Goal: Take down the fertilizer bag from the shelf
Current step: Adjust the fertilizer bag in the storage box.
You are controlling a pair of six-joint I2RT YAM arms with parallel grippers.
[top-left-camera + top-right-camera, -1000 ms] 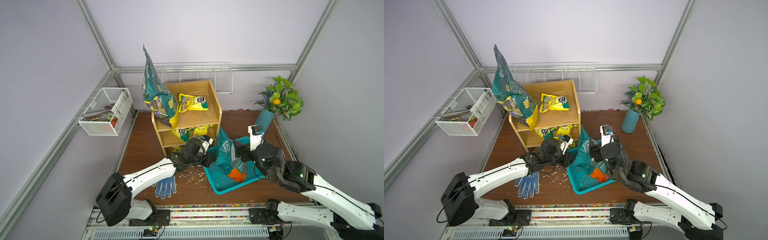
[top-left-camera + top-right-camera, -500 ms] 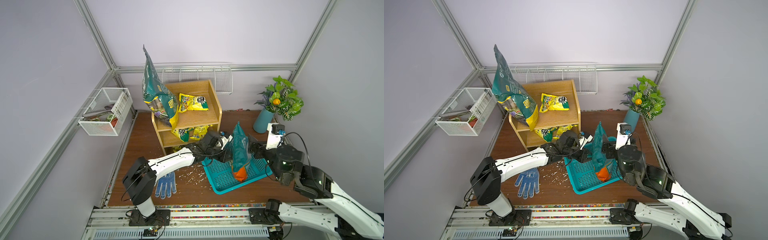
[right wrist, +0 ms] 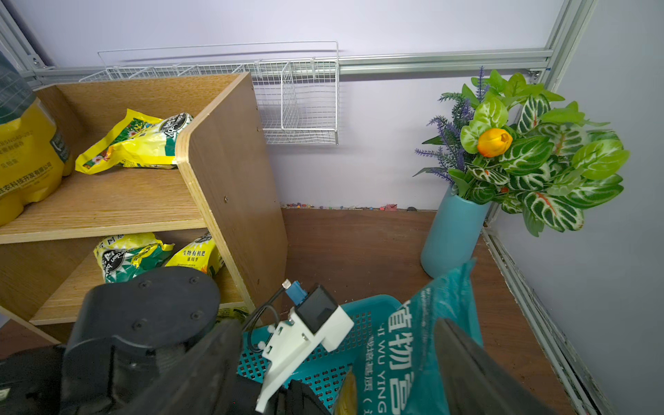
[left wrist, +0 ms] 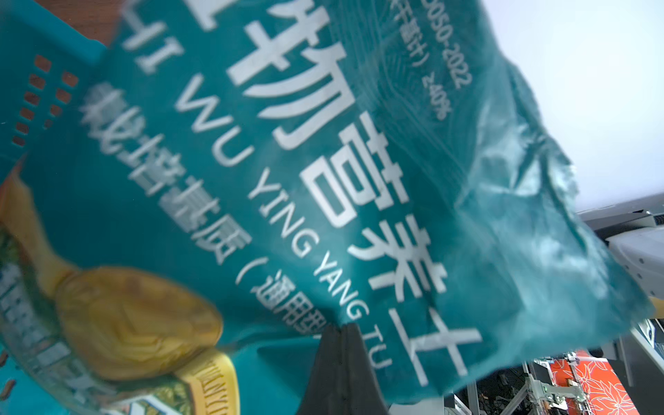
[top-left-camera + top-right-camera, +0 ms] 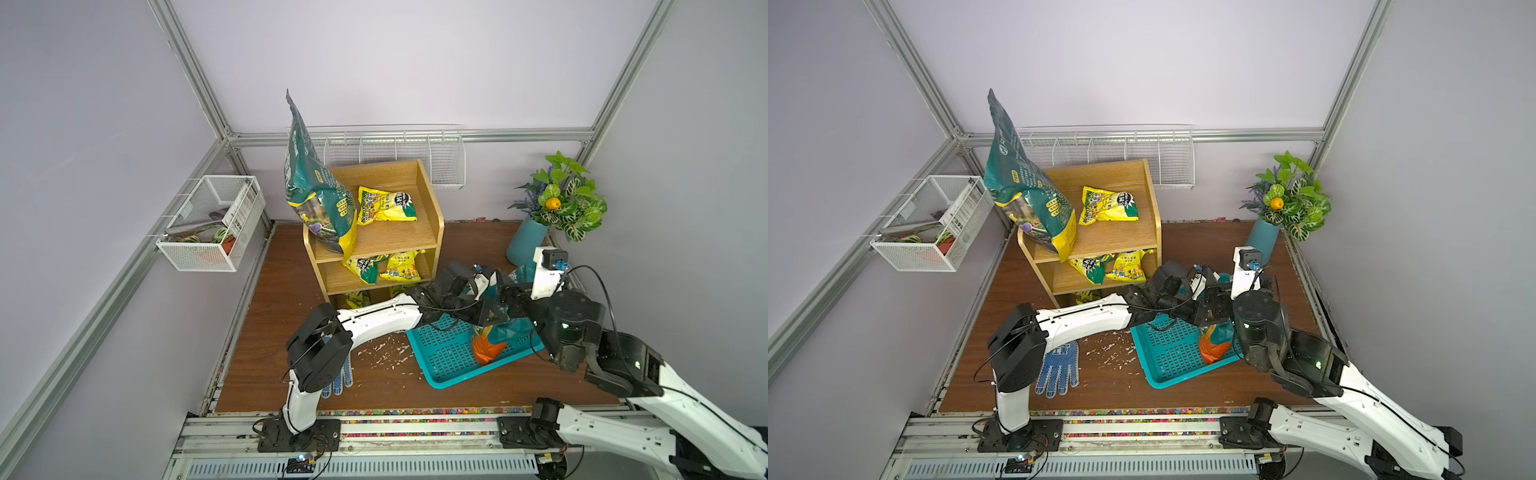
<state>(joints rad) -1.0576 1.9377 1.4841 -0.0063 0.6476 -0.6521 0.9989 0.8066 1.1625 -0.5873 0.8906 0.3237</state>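
Left gripper (image 4: 341, 328) is pinched tight, seemingly on a fold of the teal fertilizer bag (image 4: 287, 179) to steady it. Right gripper (image 3: 337, 321) straddles the bag's top, jaws spread wide. The bag's bottom sits in the tray (image 5: 440, 365) below them, and the shelf (image 5: 395, 237) stands clear, further back.

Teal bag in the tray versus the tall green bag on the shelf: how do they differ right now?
Place: the teal bag is down in the perforated tray; the tall green bag stands on top of the shelf.
Colour: the teal bag has an orange bottom; the tall green bag is darker, with a yellow bottom.
Handling: the left tool pinches the teal bag; nothing touches the tall green bag.
Shared: both are printed plastic bags.
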